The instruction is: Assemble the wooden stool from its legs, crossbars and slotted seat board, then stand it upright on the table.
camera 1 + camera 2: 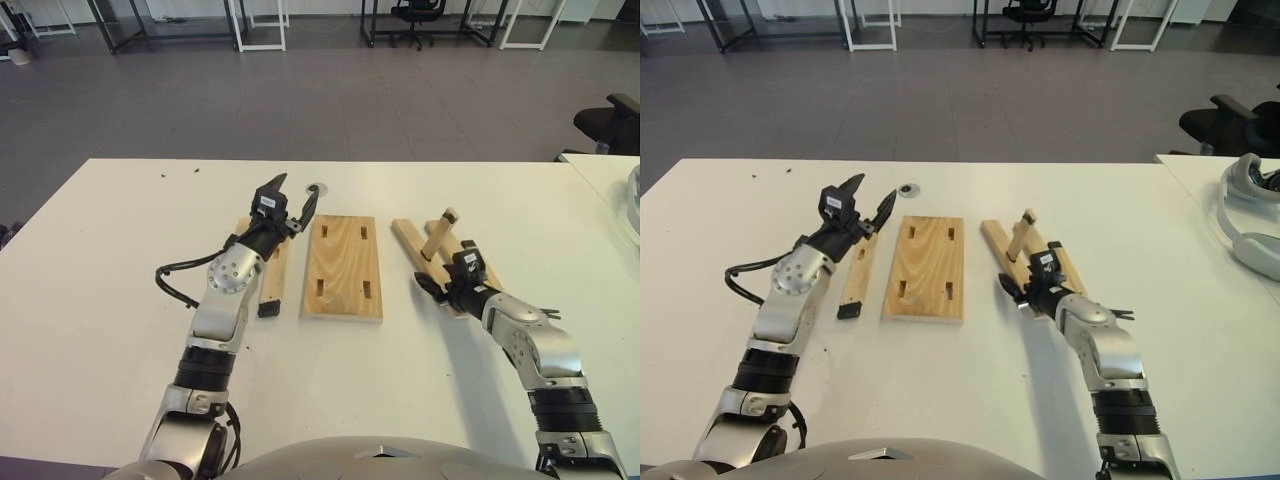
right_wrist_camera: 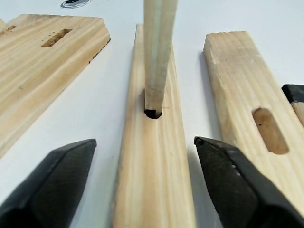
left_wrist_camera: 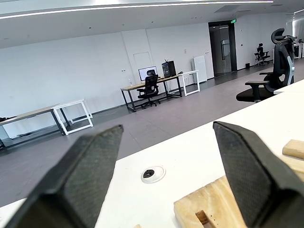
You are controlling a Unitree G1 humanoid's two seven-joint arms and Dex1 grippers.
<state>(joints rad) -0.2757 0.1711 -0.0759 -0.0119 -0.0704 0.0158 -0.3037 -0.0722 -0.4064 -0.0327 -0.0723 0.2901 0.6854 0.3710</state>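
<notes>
Right pincer (image 1: pixel 438 291) low over the desk (image 1: pixel 100 300), toward its right edge. Fingers (image 2: pixel 61 175) spread apart and closed on nothing, one on each side of a wooden leg (image 2: pixel 154 161) lying flat, with a gap between each finger and the wood. Just beyond the fingertips, a crossbar (image 1: pixel 438 235) seated by one end in that leg's slot and rising at a tilt. Just beside it, nearer the right edge, a second leg (image 2: pixel 240 90) flat and roughly parallel, its slot open.

Left pincer (image 1: pixel 298 188) raised off the desk, wide open, holding nothing. Below and behind it, left-hand leg pieces (image 1: pixel 273 275) flat on the desk, running from the near edge toward the far edge, black cap (image 1: pixel 268 308) at the near end; number of pieces hard to tell under the arm. Just past the fingertips, toward the far edge, a round grommet (image 3: pixel 153 174) set into the desk.

Between the two groups, about midway between the left and right edges, the slotted seat board (image 1: pixel 343 265) flat with four slots facing up, apart from the wood on either side.
</notes>
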